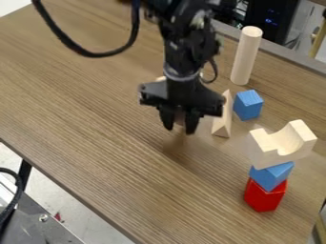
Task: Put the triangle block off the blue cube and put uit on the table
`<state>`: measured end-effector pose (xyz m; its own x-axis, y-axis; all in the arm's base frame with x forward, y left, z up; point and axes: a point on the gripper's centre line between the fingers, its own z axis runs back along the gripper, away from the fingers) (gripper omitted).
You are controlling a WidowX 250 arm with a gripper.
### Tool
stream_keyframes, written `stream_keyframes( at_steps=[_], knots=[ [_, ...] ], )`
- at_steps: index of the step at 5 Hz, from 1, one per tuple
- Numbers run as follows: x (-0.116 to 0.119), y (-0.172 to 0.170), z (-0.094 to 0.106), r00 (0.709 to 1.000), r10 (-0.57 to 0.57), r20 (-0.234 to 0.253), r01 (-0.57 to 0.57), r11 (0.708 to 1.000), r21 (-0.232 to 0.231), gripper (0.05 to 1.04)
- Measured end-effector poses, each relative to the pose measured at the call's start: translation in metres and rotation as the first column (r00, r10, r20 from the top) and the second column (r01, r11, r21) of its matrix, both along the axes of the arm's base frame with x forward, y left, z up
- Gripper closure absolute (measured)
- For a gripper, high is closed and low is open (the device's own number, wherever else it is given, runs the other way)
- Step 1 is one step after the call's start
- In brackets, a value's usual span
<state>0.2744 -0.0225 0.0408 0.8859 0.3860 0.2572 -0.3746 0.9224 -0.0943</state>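
Observation:
The black gripper (179, 127) hangs over the middle of the table (96, 119), pointing down, its two fingers apart with a gap between them. A pale wooden triangle block (222, 119) is just right of the gripper, its upper part close to the gripper's right side. Right beside that block is a blue cube (248, 105). The triangle block appears to rest on the table, not on top of this cube.
At the right, a stack has a red block (264, 196) below, a blue block (272, 175) in the middle and a wooden arch block (280, 143) on top. A wooden cylinder (246, 55) stands behind the blue cube. Some pale wood (160, 78) shows behind the arm.

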Motion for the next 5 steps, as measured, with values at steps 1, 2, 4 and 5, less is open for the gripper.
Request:
stream_keyframes(
  at_steps=[1, 2, 4, 5],
  knots=[
    [-0.001, -0.005, -0.011, 1.0, -0.012, 0.005, 0.012, 0.999, -0.033, 0.738],
    [0.0, -0.005, -0.018, 0.999, -0.032, -0.013, 0.032, 0.999, -0.022, 0.694],
    [-0.004, 0.004, -0.014, 0.998, -0.036, -0.06, 0.038, 0.999, 0.037, 0.12],
    [0.006, 0.011, 0.026, 1.0, -0.02, -0.02, 0.022, 0.996, 0.088, 0.086]
  ],
)
